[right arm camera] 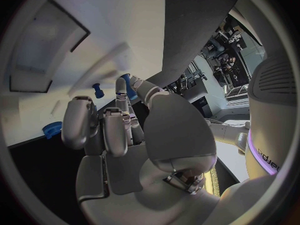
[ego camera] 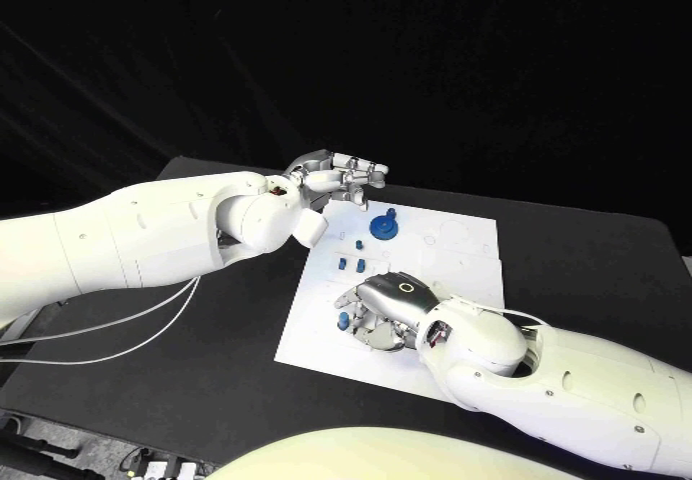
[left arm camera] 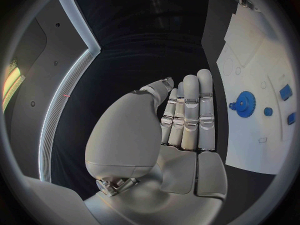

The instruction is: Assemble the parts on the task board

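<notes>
A slip could happen here. The right hand (ego camera: 387,305) is held well above the near left part of the task board (ego camera: 454,240), and its fingers are curled close to a small blue piece (ego camera: 343,320) by the board's left edge. Whether that piece is really pinched cannot be told — the fingers hide it. If it is only half caught, it could be dropped or pushed off the board's left edge onto the black surface (ego camera: 577,250). The thin board could also be dragged by the hand if it came down, and the other parts would then be knocked out of place.

The left hand (ego camera: 335,175) is held up near the far left corner of the board. Its fingers are seen straight and close together in the left wrist view, and nothing is held in it.

The board is a flat white sheet in the middle of the surface, with faint outlines drawn on it. A round blue gear (ego camera: 382,226) with a small knob beside it is seen near the far edge. Two small blue blocks (ego camera: 351,264) are set side by side near the middle of the left edge — between the gear and the right hand. All the parts look small and easy to knock.
</notes>
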Motion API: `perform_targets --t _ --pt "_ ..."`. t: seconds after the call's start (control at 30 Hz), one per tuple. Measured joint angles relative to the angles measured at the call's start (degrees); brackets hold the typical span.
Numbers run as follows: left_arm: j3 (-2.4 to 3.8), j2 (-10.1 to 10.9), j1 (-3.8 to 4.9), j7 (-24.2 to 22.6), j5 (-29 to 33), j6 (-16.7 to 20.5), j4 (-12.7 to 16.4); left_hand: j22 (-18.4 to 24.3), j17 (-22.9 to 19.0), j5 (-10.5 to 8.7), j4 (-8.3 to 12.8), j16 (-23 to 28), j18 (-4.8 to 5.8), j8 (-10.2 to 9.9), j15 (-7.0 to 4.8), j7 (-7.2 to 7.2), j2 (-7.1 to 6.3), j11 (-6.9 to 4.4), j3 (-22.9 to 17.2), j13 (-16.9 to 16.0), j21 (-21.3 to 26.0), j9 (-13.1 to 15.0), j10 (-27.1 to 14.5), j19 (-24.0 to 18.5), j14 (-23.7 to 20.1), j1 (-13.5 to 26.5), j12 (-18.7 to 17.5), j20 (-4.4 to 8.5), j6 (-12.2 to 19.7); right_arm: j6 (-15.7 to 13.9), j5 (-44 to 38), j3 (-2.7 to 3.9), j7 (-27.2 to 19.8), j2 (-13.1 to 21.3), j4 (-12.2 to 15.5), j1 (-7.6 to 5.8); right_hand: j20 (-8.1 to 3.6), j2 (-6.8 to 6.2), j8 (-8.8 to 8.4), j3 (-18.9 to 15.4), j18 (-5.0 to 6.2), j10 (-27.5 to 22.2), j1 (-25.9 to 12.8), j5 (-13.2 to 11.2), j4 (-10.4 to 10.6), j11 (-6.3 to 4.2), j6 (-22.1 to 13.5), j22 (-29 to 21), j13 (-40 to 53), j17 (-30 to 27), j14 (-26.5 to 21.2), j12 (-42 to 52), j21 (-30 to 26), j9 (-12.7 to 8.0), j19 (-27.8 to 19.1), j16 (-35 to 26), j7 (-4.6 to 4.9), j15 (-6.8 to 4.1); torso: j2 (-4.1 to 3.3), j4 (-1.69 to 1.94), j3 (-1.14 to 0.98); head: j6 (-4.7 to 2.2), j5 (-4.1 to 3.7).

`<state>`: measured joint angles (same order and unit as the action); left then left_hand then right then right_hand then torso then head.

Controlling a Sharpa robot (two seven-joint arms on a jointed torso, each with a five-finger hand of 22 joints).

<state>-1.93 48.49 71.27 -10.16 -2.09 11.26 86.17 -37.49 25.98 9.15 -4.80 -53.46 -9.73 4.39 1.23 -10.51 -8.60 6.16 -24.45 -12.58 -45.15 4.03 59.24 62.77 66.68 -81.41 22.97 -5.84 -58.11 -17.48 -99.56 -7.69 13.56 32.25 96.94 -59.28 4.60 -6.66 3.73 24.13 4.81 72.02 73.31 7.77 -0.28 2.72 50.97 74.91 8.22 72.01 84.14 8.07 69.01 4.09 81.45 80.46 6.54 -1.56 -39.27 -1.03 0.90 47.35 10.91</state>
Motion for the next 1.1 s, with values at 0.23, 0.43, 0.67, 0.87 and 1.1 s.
perform_targets --t 0.23,0.43,0.67,0.87,1.1 --pt "0.0 0.34 0.0 0.06 0.0 -0.01 0.01 0.0 0.0 0.0 0.0 0.0 0.01 0.0 0.0 0.0 0.0 0.0 0.0 0.0 0.0 0.0 0.0 0.0 0.0 0.0 0.0 0.0 0.0 -2.26 0.05 0.49 0.08 5.77 5.38 -0.62 0.0 -0.54 0.0 -0.26 0.0 0.0 -0.06 -0.38 0.22 0.0 0.07 0.0 0.22 -0.27 0.0 -0.28 -0.35 0.09 0.0 0.0 0.07 0.0 0.06 -0.05 0.0 -0.24 -0.35" --pt "0.0 0.56 0.0 0.09 0.0 -0.02 -0.04 0.0 0.01 0.0 0.0 0.0 0.01 0.0 0.0 0.0 0.0 -0.18 0.0 0.02 0.0 0.0 -0.18 0.0 0.0 0.0 0.0 0.0 0.0 -5.73 5.12 0.93 -0.24 14.93 10.35 -3.74 0.0 -2.29 4.25 -3.39 0.01 5.45 -1.38 0.29 1.22 -0.12 7.93 -0.01 3.3 -2.24 0.0 4.16 -2.81 1.93 -0.62 -1.38 0.93 0.0 0.18 -0.13 0.03 -0.92 -1.96" --pt "-0.02 0.77 0.0 0.14 0.0 -0.02 -0.14 0.0 0.01 0.0 0.0 0.0 0.01 0.0 0.2 0.0 0.0 -0.21 0.0 0.05 0.0 0.0 -0.21 0.0 -0.2 0.0 0.0 0.0 0.0 -6.66 20.18 0.78 -0.51 26.02 13.53 -5.81 -1.9 -0.77 14.48 -18.67 0.01 10.21 -5.44 7.88 4.61 -3.03 9.28 0.04 63.47 2.91 -0.11 64.91 1.45 10.46 1.29 4.67 -2.36 -1.96 0.55 -0.54 0.15 -1.49 -5.19" --pt "-0.04 0.96 -0.01 0.17 0.0 -0.03 -0.06 -0.01 0.01 0.0 0.0 0.0 0.01 0.0 0.19 0.0 0.0 -0.21 0.0 0.05 0.0 0.0 -0.21 0.0 -0.19 0.0 0.0 0.0 0.0 -6.47 24.88 0.02 0.96 32.01 15.88 -5.75 -1.88 1.08 20.68 -24.0 -0.89 11.59 -4.98 8.79 5.96 -2.74 5.86 0.04 66.74 2.95 -0.12 74.38 3.43 17.73 1.92 6.66 -2.21 -1.96 0.81 -0.88 0.19 -1.54 -7.66" --pt "-0.09 1.1 -0.03 0.19 0.0 -0.03 -0.06 0.05 0.01 0.0 0.16 0.0 0.01 0.0 0.2 0.0 0.0 -0.21 0.16 0.04 0.0 0.0 -0.21 0.0 -0.2 0.0 0.0 0.0 -0.01 -6.18 23.57 -0.47 5.2 34.38 17.32 -4.67 -1.84 1.76 21.55 -26.61 -0.9 11.75 -5.67 10.24 7.92 -2.55 3.36 0.03 66.74 2.94 -0.11 73.99 3.86 20.3 2.29 7.1 -1.79 -1.95 1.08 -1.3 0.17 -1.2 -9.6"
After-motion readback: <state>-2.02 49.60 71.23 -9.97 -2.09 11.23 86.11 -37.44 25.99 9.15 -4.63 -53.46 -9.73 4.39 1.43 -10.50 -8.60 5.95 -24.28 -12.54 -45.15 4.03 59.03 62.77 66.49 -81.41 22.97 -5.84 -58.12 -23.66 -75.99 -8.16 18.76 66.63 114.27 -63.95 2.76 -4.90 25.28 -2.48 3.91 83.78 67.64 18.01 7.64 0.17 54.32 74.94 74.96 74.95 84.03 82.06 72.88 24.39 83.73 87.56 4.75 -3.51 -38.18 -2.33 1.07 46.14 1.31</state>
